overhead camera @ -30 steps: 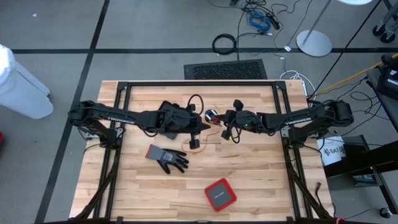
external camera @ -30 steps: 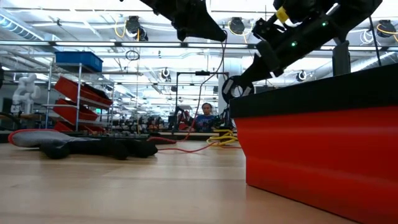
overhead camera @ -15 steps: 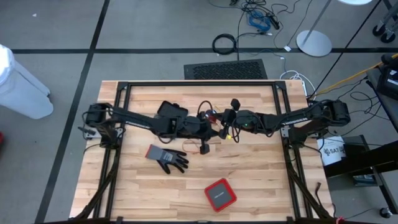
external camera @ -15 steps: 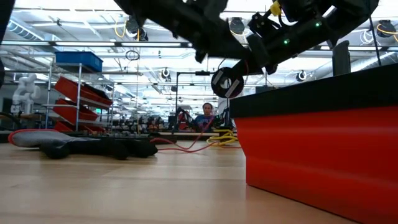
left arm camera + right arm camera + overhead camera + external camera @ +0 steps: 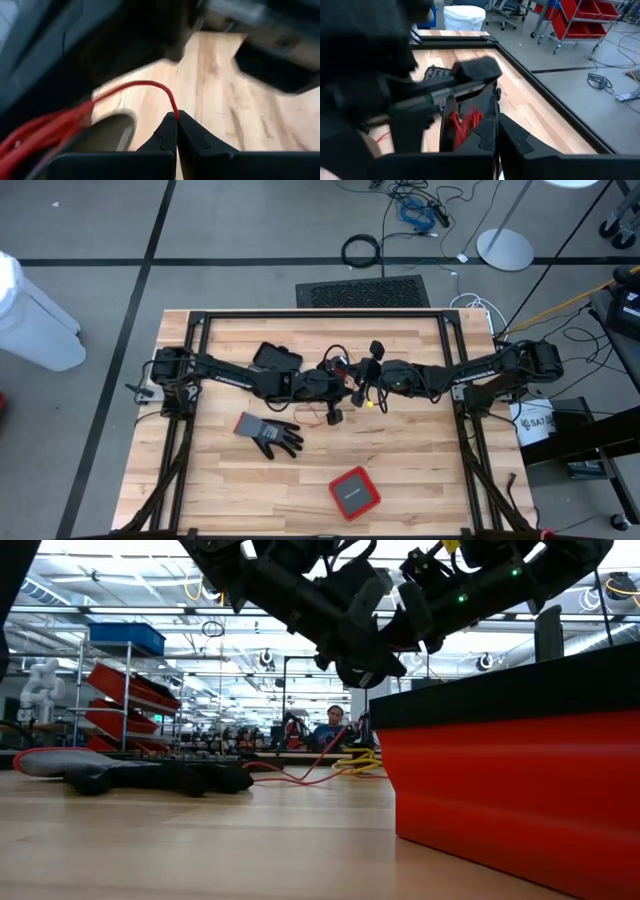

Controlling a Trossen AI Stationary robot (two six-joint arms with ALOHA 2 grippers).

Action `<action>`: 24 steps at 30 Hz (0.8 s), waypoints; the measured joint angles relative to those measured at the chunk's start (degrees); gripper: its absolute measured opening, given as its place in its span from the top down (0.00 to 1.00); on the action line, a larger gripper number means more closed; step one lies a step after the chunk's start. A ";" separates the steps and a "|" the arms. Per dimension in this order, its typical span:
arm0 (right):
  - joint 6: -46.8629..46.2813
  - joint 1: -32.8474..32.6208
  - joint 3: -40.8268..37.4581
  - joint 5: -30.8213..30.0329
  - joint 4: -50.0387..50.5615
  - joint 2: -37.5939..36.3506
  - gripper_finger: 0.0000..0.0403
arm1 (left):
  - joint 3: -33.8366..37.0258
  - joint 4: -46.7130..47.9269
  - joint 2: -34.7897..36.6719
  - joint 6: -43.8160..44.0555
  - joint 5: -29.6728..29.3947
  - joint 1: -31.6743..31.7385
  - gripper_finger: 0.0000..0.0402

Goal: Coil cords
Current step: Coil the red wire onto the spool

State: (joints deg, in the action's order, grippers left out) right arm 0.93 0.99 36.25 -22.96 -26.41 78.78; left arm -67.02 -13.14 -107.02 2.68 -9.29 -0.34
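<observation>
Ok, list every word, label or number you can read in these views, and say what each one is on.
"SAT": on the label of the white bucket on the floor by the table's right side; the rest of the label is cut off.
White lettering along the left arm and the right arm: too small to read.
Nothing else is readable.

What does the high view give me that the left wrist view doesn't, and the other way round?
Only the high view shows the whole layout: both arms meeting at the table's middle, the grey glove and the red box nearer the front edge. Only the left wrist view shows the left hand shut on the red wire, pinched at the fingertips. Both show the wooden tabletop, the left hand and the red wire.
</observation>
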 joint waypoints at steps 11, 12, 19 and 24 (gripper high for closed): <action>1.04 -0.85 -0.02 -1.20 -0.21 -5.22 1.00 | 0.00 5.99 -0.51 -0.06 -6.24 0.04 1.00; 0.77 -0.96 -0.02 -0.54 0.31 -6.12 1.00 | 0.00 6.07 -0.51 -0.24 -6.67 0.04 1.00; -3.98 -1.02 -0.02 4.87 9.19 -11.47 1.00 | 0.00 6.78 -0.48 -2.50 -8.04 0.49 1.00; -5.87 -1.31 -0.02 7.30 17.67 -14.71 1.00 | 0.00 8.79 -0.44 -3.48 -9.38 1.56 1.00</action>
State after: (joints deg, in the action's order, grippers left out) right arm -4.94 -0.32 36.23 -15.66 -8.74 64.07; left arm -67.02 -4.36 -107.46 -0.79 -18.67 1.22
